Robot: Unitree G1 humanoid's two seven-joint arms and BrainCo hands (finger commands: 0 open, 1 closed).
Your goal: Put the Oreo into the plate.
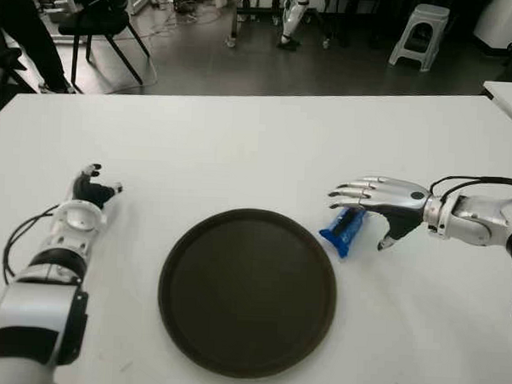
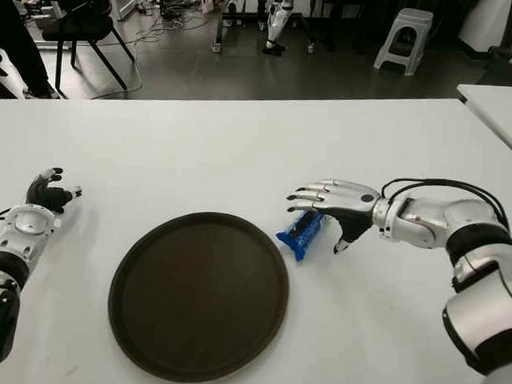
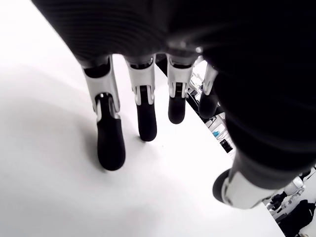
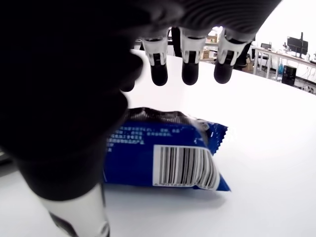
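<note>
Here, on the far left of the white surface (image 1: 241, 149), the left hand (image 1: 88, 193) is seen idle, well apart from the plate; in its wrist view the fingers (image 3: 109, 143) are extended downward and relaxed, and nothing is held.

In the middle, near the front edge, the dark round plate (image 1: 247, 292) is laid flat, and nothing is seen in it yet.

Just beside the plate's right rim, the blue Oreo packet (image 1: 343, 230) is found lying on the surface, not yet lifted. Directly over it the right hand (image 1: 383, 206) is held palm down with the fingers (image 4: 190, 69) spread open; the thumb is placed on the near side of the packet and the fingers beyond the far side, so nothing is gripped.

The step in hand is judged to be the grasp. It would be done well if the hand were lowered until thumb and fingers bracket the packet across its narrow width, then closed gently so the biscuits are not crushed. The wrapper may slip, so a firm, centred pinch is advised before any lift toward the plate.
</note>
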